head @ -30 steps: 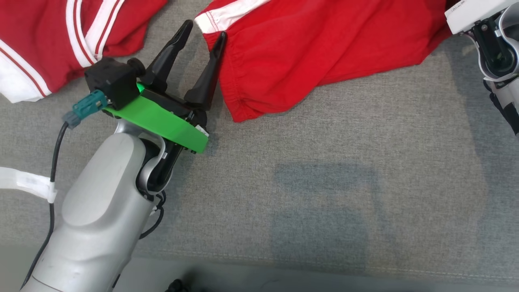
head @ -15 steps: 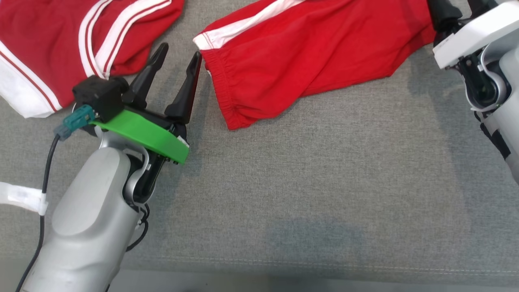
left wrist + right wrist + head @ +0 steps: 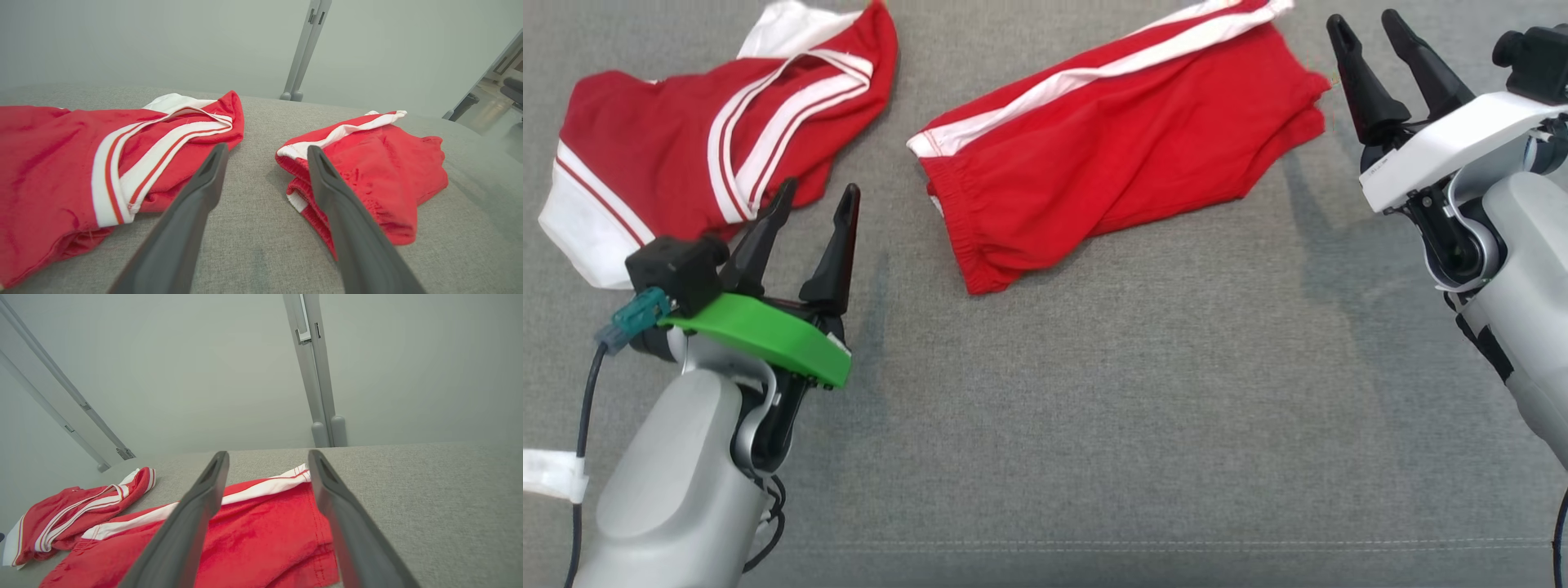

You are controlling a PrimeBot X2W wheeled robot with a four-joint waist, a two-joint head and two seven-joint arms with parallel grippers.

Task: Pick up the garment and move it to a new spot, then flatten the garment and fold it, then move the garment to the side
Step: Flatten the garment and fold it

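Note:
A folded red garment (image 3: 1111,155) with a white side stripe lies flat at the top middle of the grey surface; the left wrist view has it (image 3: 380,171) on the right, and it (image 3: 253,543) sits low in the right wrist view. My left gripper (image 3: 820,187) is open and empty, a short way left of its elastic waistband. My right gripper (image 3: 1361,18) is also open and empty, just off the garment's right end. Through the left gripper (image 3: 267,148) I see bare cloth surface; the right gripper (image 3: 268,453) frames the garment's far edge.
A second red garment (image 3: 694,163) with white stripes and a white hem lies crumpled at the top left, right above my left fingers (image 3: 837,245). The grey padded surface (image 3: 1135,408) stretches wide in front. Grey frame posts (image 3: 316,375) stand beyond its far edge.
The head camera has moved, so the whole picture slid down. My left gripper, which was touching the garment's waistband edge, now stands apart to its left. The right gripper's fingers have come into sight.

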